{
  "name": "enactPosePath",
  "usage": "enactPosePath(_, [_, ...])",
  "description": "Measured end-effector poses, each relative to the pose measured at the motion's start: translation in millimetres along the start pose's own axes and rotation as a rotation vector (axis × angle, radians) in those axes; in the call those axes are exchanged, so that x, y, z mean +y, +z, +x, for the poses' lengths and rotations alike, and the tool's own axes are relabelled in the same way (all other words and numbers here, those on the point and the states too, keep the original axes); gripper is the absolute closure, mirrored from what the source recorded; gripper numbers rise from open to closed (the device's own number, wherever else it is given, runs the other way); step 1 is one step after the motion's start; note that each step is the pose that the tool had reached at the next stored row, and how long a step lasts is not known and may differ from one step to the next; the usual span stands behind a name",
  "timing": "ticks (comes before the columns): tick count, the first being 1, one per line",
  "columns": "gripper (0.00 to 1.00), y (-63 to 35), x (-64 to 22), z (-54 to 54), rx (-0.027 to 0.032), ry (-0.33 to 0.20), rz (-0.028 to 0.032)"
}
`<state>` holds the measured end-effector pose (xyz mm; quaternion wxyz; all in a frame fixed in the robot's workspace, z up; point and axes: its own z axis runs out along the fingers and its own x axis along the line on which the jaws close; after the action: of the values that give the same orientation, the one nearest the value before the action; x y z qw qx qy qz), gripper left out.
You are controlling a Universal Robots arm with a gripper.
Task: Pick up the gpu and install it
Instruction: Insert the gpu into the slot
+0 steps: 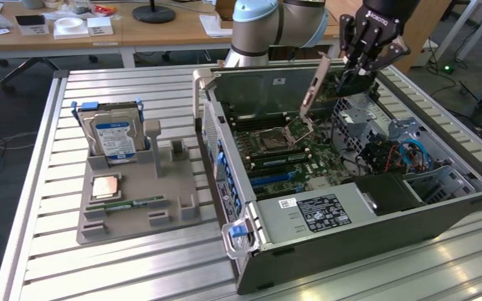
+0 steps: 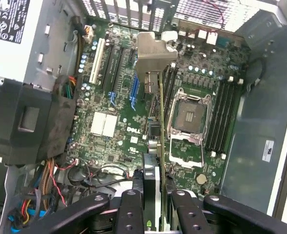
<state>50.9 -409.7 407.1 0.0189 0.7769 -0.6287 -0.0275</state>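
The slatted metal table (image 1: 98, 269) carries two containers. The larger is the open computer case (image 1: 350, 251), filling the centre and right of the exterior frame and lying on its side, evidently so that the motherboard (image 1: 283, 157) faces up and can be reached from above. It also houses a labelled power supply (image 1: 321, 213) and bundled cables (image 1: 408, 153).

The grey parts tray (image 1: 140, 182) sits at centre left. It props the hard drive (image 1: 113, 138) upright between posts and keeps a processor chip (image 1: 107, 187) and a RAM stick (image 1: 128, 205) flat in shallow recesses, seemingly so that each part is easy to grasp.

At the upper right, the gpu (image 1: 335, 86) hangs above the case's far corner, clear of the board. It is held on edge with its silvery bracket (image 1: 312, 88) slanting downward. The wrist view looks along its thin edge (image 2: 160, 122) over the expansion slots (image 2: 115, 68), an orientation that suits an edge connector.

The gripper (image 1: 354, 70) pinches the card's top from both sides, fingers (image 2: 129, 207) closed against its faces.
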Motion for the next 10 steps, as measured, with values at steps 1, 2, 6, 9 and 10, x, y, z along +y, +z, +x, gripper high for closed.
enactPosePath(1, [0.74,0.1,0.0,-0.1,0.0006,-0.009,0.0])
enactPosePath(2, [0.74,0.1,0.0,-0.2,0.0013,-0.018,-0.0001])
enactPosePath(6, [0.74,0.1,0.0,-0.3,0.0033,-0.05,-0.0005])
enactPosePath(9, [0.74,0.2,-0.1,-0.3,0.0034,-0.05,-0.0005])
enactPosePath(10, [0.74,0.2,-0.1,-0.3,0.0034,-0.05,-0.0005])
